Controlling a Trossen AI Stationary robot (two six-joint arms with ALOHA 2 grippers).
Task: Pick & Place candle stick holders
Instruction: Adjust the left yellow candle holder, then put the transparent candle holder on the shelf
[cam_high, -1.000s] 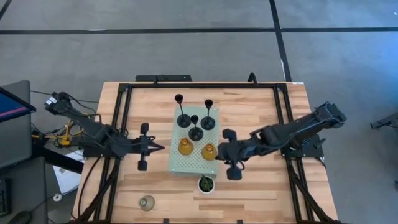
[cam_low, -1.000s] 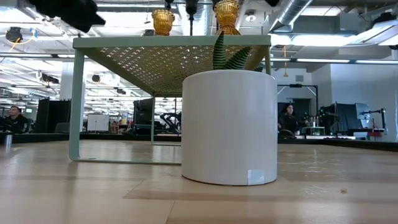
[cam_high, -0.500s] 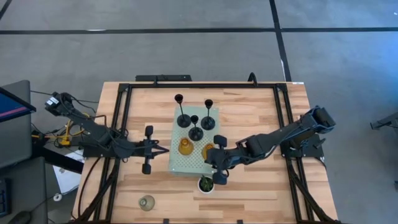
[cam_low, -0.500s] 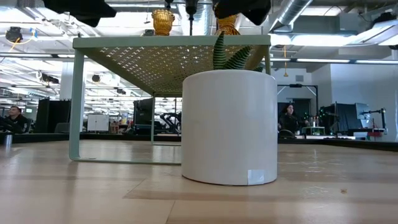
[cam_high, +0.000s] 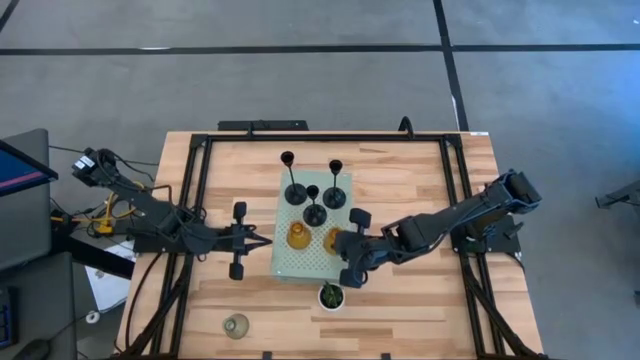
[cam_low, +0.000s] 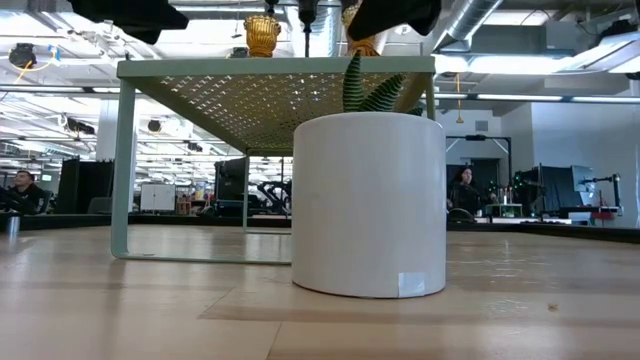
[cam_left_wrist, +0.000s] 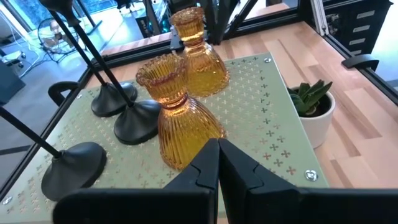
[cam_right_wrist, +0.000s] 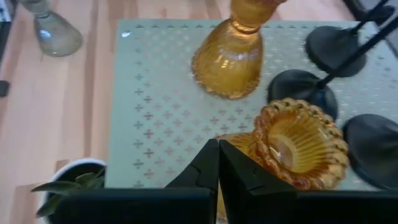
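Note:
Three black stemmed holders (cam_high: 313, 196) and two amber glass holders (cam_high: 298, 236) (cam_high: 333, 239) stand on their bases on the pale green perforated board (cam_high: 290, 262). A clear-grey glass holder (cam_high: 236, 325) stands on the table near the front edge. My right gripper (cam_high: 340, 249) is shut, its tips right beside the right-hand amber holder (cam_right_wrist: 298, 144). My left gripper (cam_high: 266, 243) is shut at the board's left edge, pointing at the left amber holder (cam_left_wrist: 179, 118). My right gripper comes slanting down from the table's right side, and its shut fingertips (cam_right_wrist: 217, 152) show against the lower body of the amber holder (cam_right_wrist: 239, 142). I cannot tell whether they touch it. The holder stands upright on the board.
A small green plant in a white pot (cam_high: 331, 296) stands at the board's near edge, just below my right gripper. The board stands on thin legs (cam_low: 121, 160) above the table. Bare wood lies to the left and right of the board.
My right gripper has gone toward the table's left edge, over the board's near right part, up to the right-hand amber holder. My left gripper has gone a little toward the board. The holders have stayed where they were.

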